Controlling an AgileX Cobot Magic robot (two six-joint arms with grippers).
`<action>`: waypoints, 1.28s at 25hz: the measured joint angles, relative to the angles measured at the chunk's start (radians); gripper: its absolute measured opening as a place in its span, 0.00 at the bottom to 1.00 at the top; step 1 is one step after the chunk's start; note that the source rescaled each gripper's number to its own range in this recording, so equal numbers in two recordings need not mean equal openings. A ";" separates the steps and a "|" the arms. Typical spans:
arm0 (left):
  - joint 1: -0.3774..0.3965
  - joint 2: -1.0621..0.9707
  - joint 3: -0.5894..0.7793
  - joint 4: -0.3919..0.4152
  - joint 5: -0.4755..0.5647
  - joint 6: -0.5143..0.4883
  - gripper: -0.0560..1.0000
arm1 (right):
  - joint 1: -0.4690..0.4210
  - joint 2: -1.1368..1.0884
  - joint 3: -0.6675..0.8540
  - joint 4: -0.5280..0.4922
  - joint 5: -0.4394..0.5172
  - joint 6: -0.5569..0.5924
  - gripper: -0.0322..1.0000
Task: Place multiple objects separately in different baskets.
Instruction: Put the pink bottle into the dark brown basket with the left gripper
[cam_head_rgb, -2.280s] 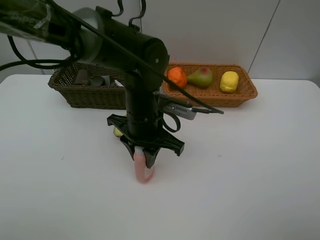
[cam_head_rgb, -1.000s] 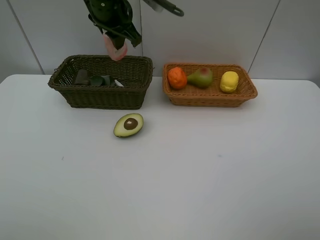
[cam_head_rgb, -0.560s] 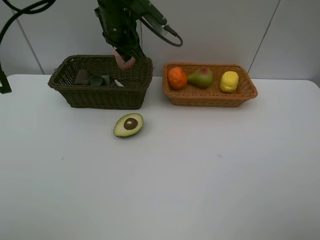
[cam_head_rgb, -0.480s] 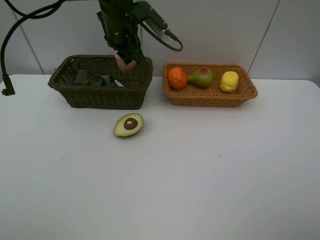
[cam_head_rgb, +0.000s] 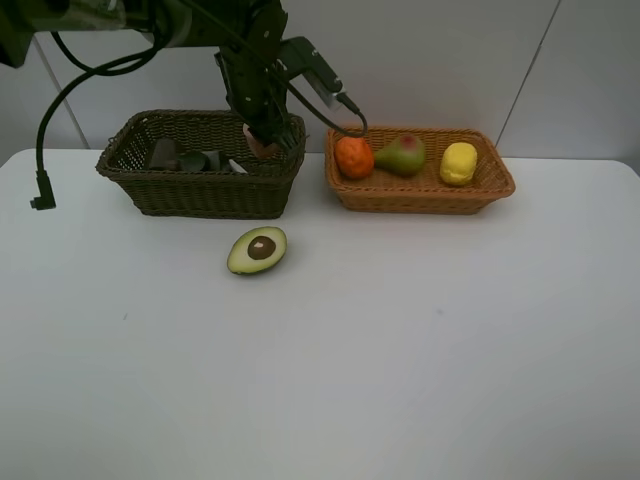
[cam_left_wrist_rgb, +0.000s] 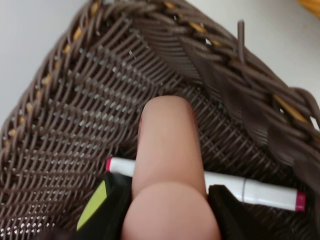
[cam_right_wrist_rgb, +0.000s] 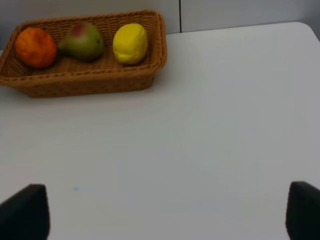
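While clamped in left gripper (cam_left_wrist_rgb: 167, 210), small pink bottle (cam_left_wrist_rgb: 169, 160) hangs nose-down inside dark basket (cam_head_rgb: 200, 190), at corner nearest orange basket (cam_head_rgb: 420, 190), directly over white marker (cam_left_wrist_rgb: 250, 190). Risk: landing on marker and rolling, or catching woven wall. Right gripper (cam_right_wrist_rgb: 160, 212) spread wide, holding nothing. Avocado half (cam_head_rgb: 257, 250) on table, unsorted.
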 joint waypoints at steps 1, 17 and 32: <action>0.000 0.000 0.000 0.000 -0.003 0.000 0.43 | 0.000 0.000 0.000 0.000 0.000 0.000 1.00; 0.001 0.002 0.000 0.030 0.028 0.039 0.88 | 0.000 0.000 0.000 0.000 0.000 0.000 1.00; 0.001 0.002 0.000 0.040 0.028 0.045 1.00 | 0.000 0.000 0.000 0.000 0.000 0.000 1.00</action>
